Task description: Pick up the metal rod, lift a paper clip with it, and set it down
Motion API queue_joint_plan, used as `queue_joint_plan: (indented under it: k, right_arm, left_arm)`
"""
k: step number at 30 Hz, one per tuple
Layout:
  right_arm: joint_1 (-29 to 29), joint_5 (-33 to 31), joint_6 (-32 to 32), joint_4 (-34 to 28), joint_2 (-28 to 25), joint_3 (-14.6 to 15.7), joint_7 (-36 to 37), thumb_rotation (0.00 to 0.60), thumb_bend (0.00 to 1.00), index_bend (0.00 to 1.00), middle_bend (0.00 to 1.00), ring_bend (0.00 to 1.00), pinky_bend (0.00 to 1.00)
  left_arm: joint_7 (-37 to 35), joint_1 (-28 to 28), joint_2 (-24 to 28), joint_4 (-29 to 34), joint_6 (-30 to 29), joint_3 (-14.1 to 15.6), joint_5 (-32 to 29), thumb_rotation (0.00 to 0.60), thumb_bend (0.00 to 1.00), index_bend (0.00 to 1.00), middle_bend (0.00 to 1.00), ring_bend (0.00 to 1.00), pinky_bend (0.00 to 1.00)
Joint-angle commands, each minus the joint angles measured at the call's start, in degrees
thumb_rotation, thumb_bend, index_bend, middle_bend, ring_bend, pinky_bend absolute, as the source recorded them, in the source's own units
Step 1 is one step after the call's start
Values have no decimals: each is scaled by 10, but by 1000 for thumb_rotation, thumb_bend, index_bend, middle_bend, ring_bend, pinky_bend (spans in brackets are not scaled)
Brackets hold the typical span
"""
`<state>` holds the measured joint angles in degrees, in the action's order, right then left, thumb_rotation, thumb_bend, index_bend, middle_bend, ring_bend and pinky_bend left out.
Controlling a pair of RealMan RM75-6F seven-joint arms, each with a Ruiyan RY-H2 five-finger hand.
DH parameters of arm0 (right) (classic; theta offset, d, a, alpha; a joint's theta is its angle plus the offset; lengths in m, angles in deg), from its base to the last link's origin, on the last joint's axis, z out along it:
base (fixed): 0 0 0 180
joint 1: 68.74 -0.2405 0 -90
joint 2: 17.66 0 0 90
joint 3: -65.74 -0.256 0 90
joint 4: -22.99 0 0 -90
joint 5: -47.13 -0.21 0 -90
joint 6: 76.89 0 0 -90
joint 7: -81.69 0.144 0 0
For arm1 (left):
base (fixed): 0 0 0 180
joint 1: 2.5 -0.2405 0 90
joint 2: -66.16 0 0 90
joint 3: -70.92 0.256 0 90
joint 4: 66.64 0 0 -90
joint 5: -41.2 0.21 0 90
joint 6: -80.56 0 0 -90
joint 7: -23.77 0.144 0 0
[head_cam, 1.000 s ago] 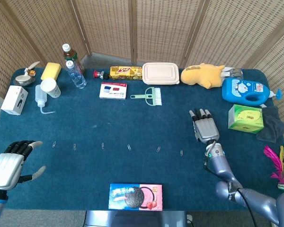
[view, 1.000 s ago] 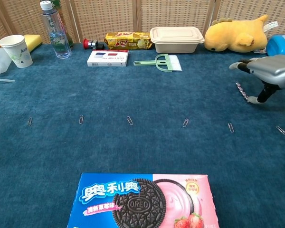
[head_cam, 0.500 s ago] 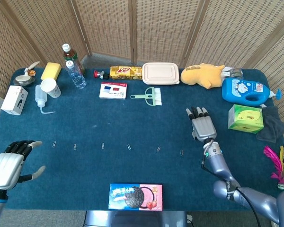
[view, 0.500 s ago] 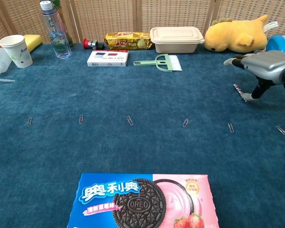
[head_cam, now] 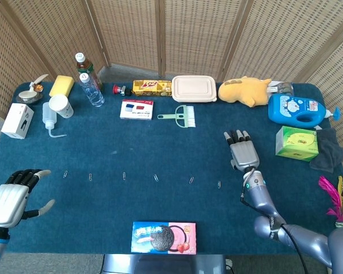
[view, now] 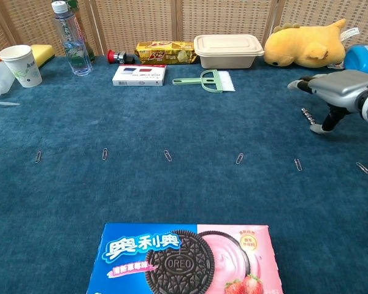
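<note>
Your right hand (view: 337, 92), at the right edge of the chest view, is at the metal rod (view: 308, 115) on the cloth, fingers spread. Your left hand (head_cam: 11, 194) idles open, lower left. Next, close the fingers on the rod to grasp it.

cookie box (view: 187, 258) — white Chinese characters "奥利奥" on its blue half, "OREO" embossed on the pictured cookie | yellow snack pack (view: 165, 52) — red print, too small to read | white card box (view: 139, 75) — red and blue panels, text illegible | paper cup (view: 20, 64) — faint marking, unreadable
</note>
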<state>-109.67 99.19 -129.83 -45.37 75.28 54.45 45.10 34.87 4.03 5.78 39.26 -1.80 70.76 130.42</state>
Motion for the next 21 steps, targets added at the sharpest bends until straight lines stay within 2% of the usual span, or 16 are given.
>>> queue_joint_plan:
  k: [1, 21]
  right_arm:
    - [0, -5, 1, 4, 0, 1, -1, 585, 360, 0, 52, 12, 110]
    - [-1, -20, 5, 38, -1, 6, -2, 585, 360, 0, 52, 10, 110]
  left_arm:
    - [-2, 1, -1, -2, 1, -1, -2, 438, 390, 221, 257, 208, 186]
    - [-7, 1, -2, -8, -2, -3, -6, 441, 390, 219, 256, 208, 186]
